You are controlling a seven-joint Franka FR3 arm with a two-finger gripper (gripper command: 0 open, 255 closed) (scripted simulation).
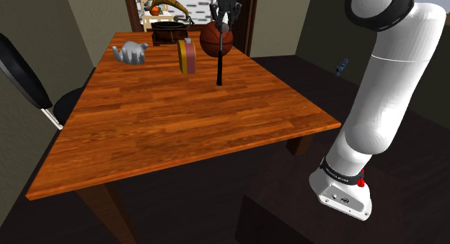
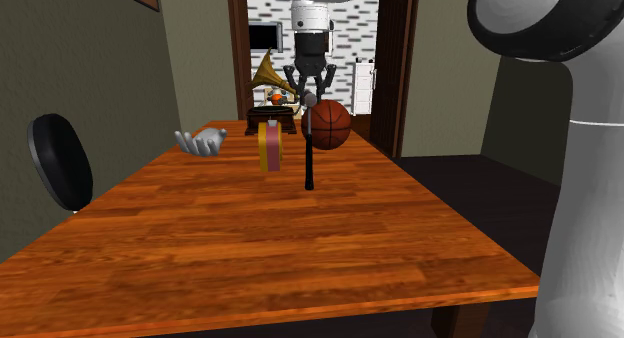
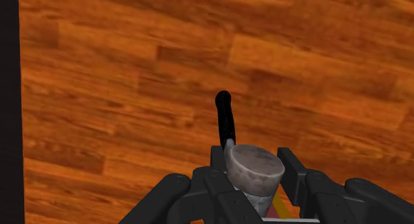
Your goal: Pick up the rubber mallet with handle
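Observation:
The mallet (image 1: 219, 66) hangs upright from my gripper (image 1: 222, 22) over the far part of the wooden table (image 1: 180, 127). Its grey head (image 3: 254, 168) is clasped between my two black fingers (image 3: 216, 164), so the gripper (image 3: 254, 175) is shut on it. The black handle (image 3: 225, 120) points straight down at the boards. In the second exterior view the gripper (image 2: 310, 111) grips the top of the mallet (image 2: 309, 156), whose lower end is at or just above the table (image 2: 250, 246); I cannot tell if it touches.
A basketball (image 1: 216, 40) sits just behind the mallet. A yellow and red disc (image 1: 187, 56), a grey glove-like thing (image 1: 131, 53) and a gramophone (image 1: 169, 19) stand at the far end. A black rounded object (image 1: 21, 76) hangs off the shoulder view's left edge.

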